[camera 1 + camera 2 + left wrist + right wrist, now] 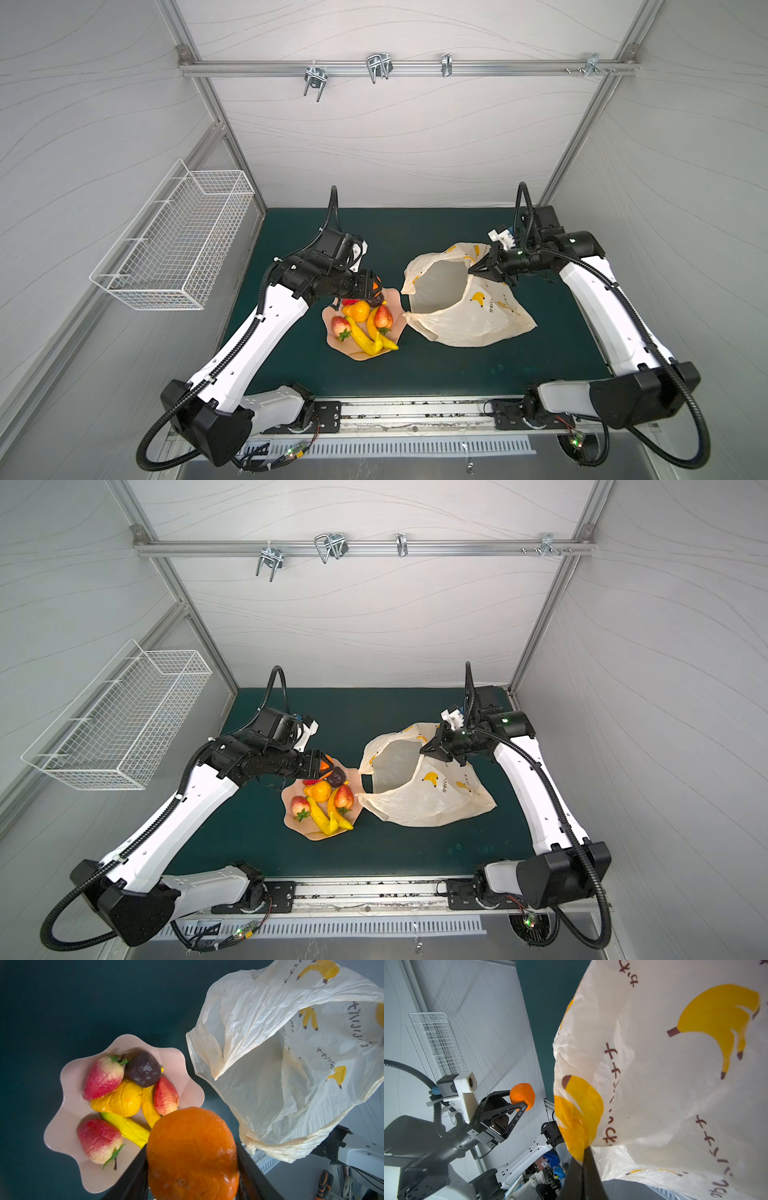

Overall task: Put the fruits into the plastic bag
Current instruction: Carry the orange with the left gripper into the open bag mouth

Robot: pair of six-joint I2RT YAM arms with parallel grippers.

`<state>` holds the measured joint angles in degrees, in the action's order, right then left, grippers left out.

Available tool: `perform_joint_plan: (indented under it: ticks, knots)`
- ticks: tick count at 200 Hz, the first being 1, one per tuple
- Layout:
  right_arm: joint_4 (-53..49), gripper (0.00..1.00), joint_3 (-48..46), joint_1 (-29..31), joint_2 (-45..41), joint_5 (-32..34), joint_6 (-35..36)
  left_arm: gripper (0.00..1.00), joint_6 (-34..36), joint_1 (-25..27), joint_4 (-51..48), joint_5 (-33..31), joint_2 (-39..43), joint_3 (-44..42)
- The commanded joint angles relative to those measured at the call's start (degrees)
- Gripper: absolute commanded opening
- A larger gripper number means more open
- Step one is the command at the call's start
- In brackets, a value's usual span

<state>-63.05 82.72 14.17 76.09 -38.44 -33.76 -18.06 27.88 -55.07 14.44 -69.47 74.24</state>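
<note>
Orange and round, one toy fruit (192,1147) sits clamped between the jaws of the left gripper (519,1099), above the edge of the pink scalloped plate (66,1105). On the plate lie red strawberries (102,1077), yellow bananas (126,1126), a yellow-orange fruit (122,1099) and a dark brown fruit (143,1069). The right gripper (474,270), closed, pinches the rim of the plastic bag (478,320), whose mouth gapes toward the plate. Bag and plate rest just beside each other on the green mat (415,370).
</note>
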Motion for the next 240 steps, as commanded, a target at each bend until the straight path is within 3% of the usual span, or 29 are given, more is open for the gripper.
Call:
perform_joint_plan:
  ticks: [1,65,121,176,240]
  knots:
    - [-1.64,0.0,0.2,0.3,-1.3,-0.36,0.51,0.4,5.84,1.85,6.3,1.9,-0.37,0.52]
    - [-2.22,0.0,1.3,0.32,-0.26,-1.85,1.06,0.36,20.15,7.79,18.84,4.05,-1.97,-4.51]
    - [-1.8,0.0,1.22,0.24,0.02,-2.78,0.71,0.36,25.14,10.12,25.93,6.29,-4.06,-8.34]
    - [-0.08,0.0,0.5,0.46,0.35,-3.96,-0.65,0.35,30.48,13.16,21.77,7.37,-11.14,-5.44]
    - [0.81,0.0,0.86,1.28,1.42,-4.27,-1.65,0.35,29.62,14.84,20.18,6.48,-18.18,-1.11]
